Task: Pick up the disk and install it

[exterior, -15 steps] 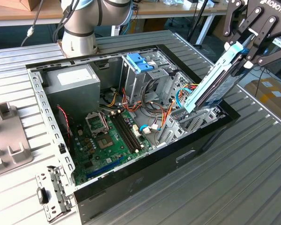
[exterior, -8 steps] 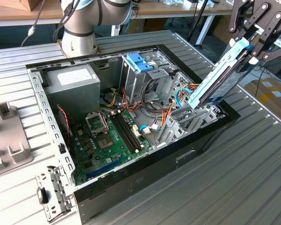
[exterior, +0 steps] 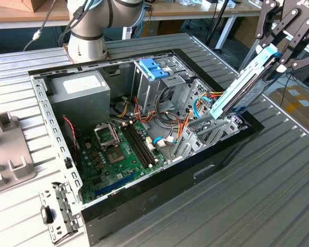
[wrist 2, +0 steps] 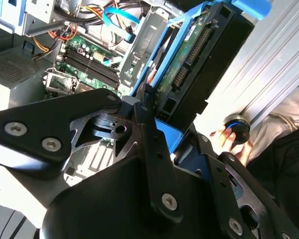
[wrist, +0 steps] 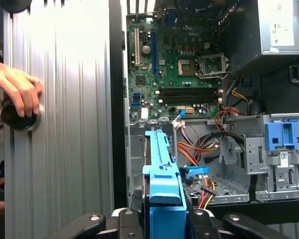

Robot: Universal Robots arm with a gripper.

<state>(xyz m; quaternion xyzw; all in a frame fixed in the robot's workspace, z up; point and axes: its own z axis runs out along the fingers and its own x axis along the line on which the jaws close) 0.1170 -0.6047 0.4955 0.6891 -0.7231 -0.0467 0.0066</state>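
Observation:
The disk [exterior: 242, 90] is a dark flat drive in a bright blue carrier. It hangs tilted over the exterior view's right side of the open computer case [exterior: 159, 180]. Its lower end reaches the metal drive bay [exterior: 211, 126] at the case's edge, and whether it touches the bay is unclear. My gripper [exterior: 278, 54] is shut on the upper end with the blue tab. In the second wrist view the disk [wrist 2: 199, 64] stretches away from my gripper [wrist 2: 159, 124] toward the case. In the first wrist view the blue carrier [wrist: 162, 169] rises from between the fingers [wrist: 134, 219] toward the bay.
Inside the case lie a green motherboard [exterior: 118, 154], a grey power-supply box [exterior: 80, 90], loose cables [exterior: 170, 110] and a light-blue latch block [exterior: 153, 68]. A person's hand [wrist: 17, 94] rests on a dark round object on the ribbed table. Grey brackets [exterior: 7, 149] lie at the exterior view's left.

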